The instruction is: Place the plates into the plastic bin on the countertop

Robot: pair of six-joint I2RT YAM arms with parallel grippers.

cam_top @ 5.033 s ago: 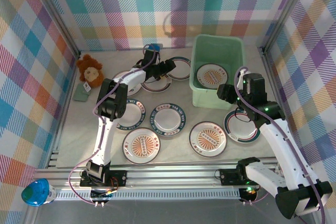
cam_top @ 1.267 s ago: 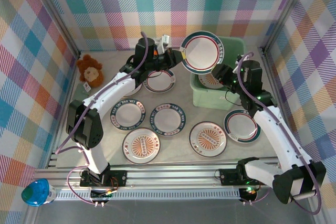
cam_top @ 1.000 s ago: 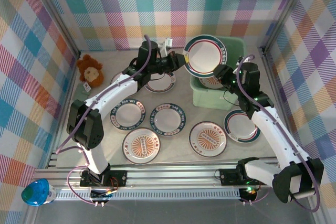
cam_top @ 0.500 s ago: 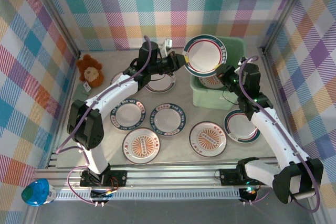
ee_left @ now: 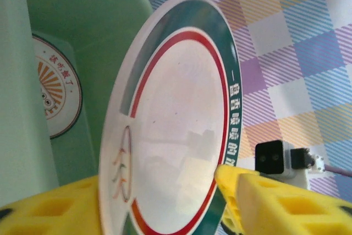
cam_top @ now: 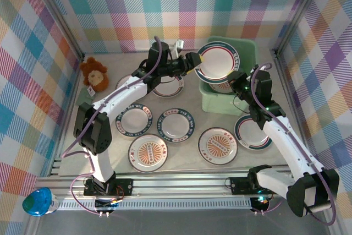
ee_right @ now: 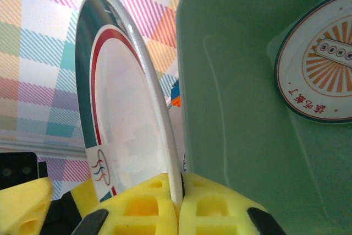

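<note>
Handover has just gone through: the left jaws, pinched on the teal-rimmed plate (cam_top: pixel 219 63) a moment ago, now stand spread either side of it, while the right jaws press together on its rim. The plate hangs tilted over the far-left part of the plastic bin (cam_top: pixel 217 103), above a sunburst plate (cam_top: pixel 219 86) already inside. Open room lies right; the bin's left wall sits close.
</note>
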